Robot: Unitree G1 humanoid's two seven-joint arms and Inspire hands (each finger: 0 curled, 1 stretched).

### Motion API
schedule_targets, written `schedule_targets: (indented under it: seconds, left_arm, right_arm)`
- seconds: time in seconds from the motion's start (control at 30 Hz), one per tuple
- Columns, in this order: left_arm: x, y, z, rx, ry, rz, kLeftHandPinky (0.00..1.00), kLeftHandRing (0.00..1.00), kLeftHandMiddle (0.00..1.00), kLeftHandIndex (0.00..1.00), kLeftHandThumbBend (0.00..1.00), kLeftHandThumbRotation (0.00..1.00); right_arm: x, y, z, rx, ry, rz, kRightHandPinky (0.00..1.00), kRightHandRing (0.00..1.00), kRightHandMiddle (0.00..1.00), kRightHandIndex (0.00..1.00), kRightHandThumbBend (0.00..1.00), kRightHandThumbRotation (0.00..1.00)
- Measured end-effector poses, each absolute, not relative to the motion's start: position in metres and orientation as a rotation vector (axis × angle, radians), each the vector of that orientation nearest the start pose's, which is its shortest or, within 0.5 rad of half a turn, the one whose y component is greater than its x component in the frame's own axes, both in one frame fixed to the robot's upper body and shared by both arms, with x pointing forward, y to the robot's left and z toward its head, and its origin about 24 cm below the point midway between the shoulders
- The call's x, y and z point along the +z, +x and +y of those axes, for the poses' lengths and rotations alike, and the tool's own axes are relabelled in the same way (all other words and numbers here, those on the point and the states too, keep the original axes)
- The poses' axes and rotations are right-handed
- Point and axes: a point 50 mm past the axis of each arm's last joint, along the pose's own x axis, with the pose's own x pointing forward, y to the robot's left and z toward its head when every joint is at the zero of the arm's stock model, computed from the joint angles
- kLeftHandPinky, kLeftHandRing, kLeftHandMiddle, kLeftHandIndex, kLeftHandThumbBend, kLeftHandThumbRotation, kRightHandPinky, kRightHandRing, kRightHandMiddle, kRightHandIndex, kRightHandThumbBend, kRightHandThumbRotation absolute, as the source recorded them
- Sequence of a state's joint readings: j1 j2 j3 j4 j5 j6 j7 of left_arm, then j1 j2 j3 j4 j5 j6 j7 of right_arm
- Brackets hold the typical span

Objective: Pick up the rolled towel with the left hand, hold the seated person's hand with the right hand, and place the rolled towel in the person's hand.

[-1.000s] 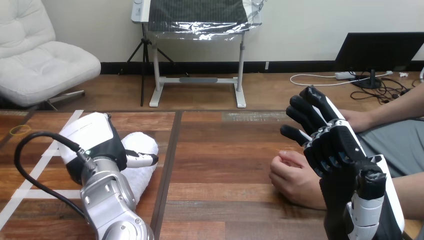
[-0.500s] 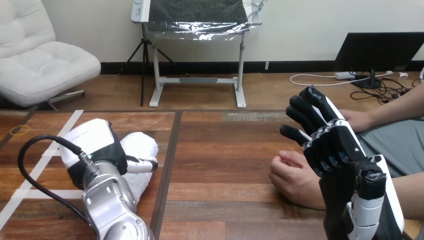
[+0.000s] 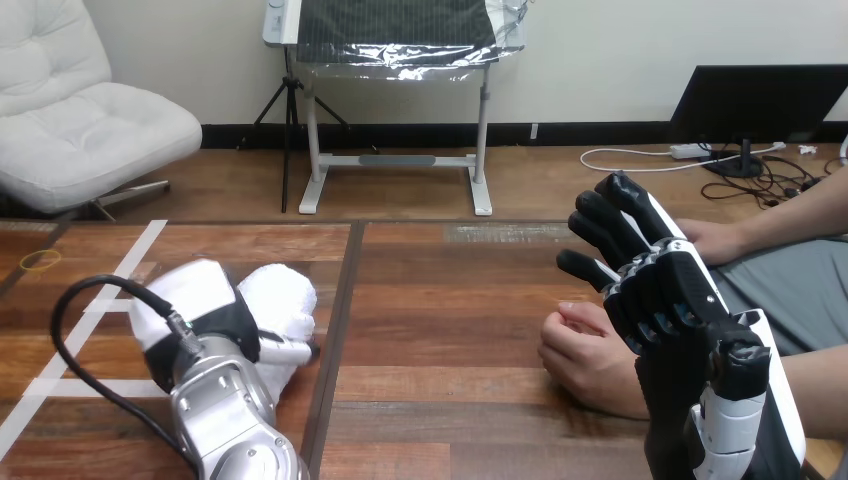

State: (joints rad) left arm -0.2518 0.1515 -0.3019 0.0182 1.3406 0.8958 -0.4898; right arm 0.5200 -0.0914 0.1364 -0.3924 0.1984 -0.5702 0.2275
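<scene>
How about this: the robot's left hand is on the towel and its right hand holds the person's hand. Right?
No. The head view shows the right hand raised beside the person's hand, fingers straight, not holding it. The left hand is on the towel.

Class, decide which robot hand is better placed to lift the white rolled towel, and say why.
Left. The left hand rests over the white rolled towel, thumb across it; the right hand is open, raised beside the person's nearer hand, across the wooden table.
</scene>
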Motion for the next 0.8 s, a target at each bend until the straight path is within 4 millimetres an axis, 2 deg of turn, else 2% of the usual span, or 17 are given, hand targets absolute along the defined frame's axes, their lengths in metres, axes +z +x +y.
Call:
schedule_targets:
  seconds: [0.23, 0.3, 0.33, 0.53, 0.63, 0.8]
  left_arm:
    - [0.059, 0.282, 0.163, 0.059, 1.295, 0.67, 0.97, 0.9, 0.88, 0.85, 0.88, 0.48]
    - [0.06, 0.283, 0.163, 0.053, 1.299, 0.671, 0.92, 0.88, 0.87, 0.84, 0.89, 0.48]
    - [0.06, 0.284, 0.163, 0.05, 1.303, 0.67, 0.84, 0.86, 0.85, 0.82, 0.88, 0.49]
    - [0.066, 0.293, 0.162, 0.015, 1.355, 0.665, 0.64, 0.8, 0.81, 0.79, 0.87, 0.54]
    - [0.069, 0.299, 0.162, -0.001, 1.388, 0.665, 0.57, 0.76, 0.78, 0.78, 0.86, 0.56]
    - [0.072, 0.308, 0.162, -0.018, 1.432, 0.675, 0.52, 0.72, 0.76, 0.77, 0.85, 0.56]
  right_arm:
    - [0.087, 0.142, -0.151, 0.192, 0.094, -0.468, 0.84, 0.9, 0.9, 0.91, 0.83, 1.0]
    - [0.087, 0.142, -0.151, 0.192, 0.094, -0.468, 0.84, 0.9, 0.9, 0.91, 0.83, 1.0]
    - [0.087, 0.142, -0.151, 0.192, 0.094, -0.469, 0.84, 0.9, 0.9, 0.91, 0.83, 1.0]
    - [0.088, 0.142, -0.151, 0.19, 0.094, -0.472, 0.83, 0.9, 0.9, 0.91, 0.84, 1.0]
    - [0.089, 0.141, -0.151, 0.189, 0.094, -0.477, 0.83, 0.9, 0.9, 0.91, 0.84, 1.0]
    - [0.091, 0.141, -0.151, 0.188, 0.094, -0.487, 0.83, 0.9, 0.89, 0.91, 0.85, 1.0]
